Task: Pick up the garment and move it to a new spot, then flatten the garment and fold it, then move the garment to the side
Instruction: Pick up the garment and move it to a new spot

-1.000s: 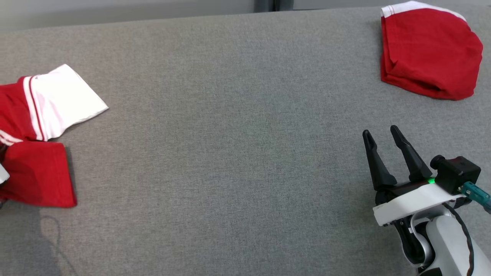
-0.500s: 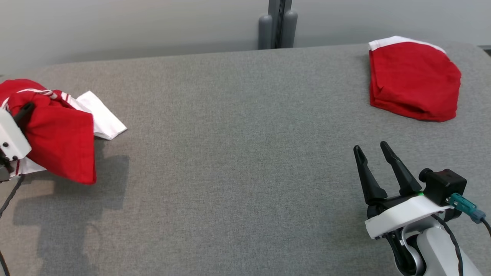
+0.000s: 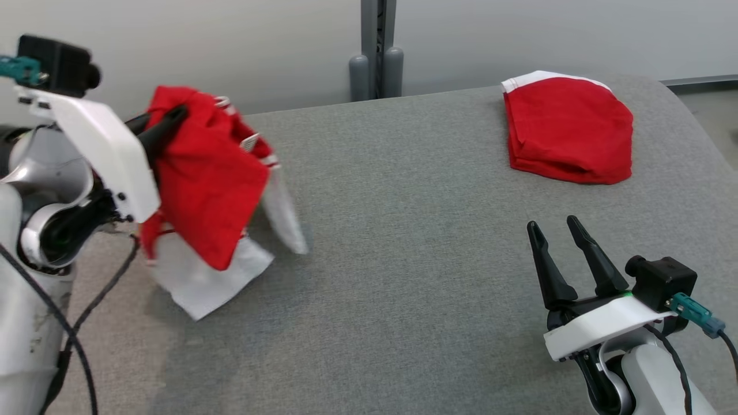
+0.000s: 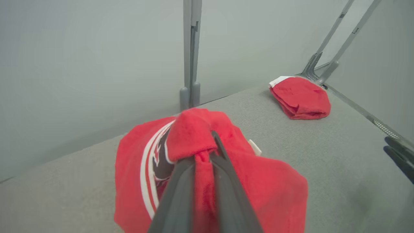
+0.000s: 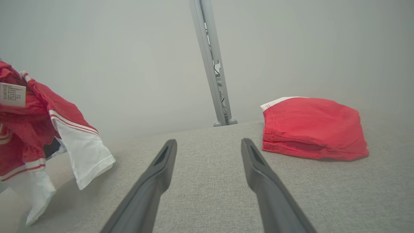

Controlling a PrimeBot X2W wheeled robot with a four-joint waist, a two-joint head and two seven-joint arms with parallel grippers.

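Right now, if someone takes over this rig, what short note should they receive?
Left claw: shut on the crumpled red and white cloth garment, which hangs above the left side of the grey fabric table.
Right claw: open, empty, over the table's near right.
A folded red cloth garment lies at the far right.
Done: pickup.
To do: set it down at a new spot, flatten, fold, move aside.

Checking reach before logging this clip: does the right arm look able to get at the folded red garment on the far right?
Probably yes. The right end effector stands open and empty, and only bare grey fabric surface lies between it and the folded red garment.
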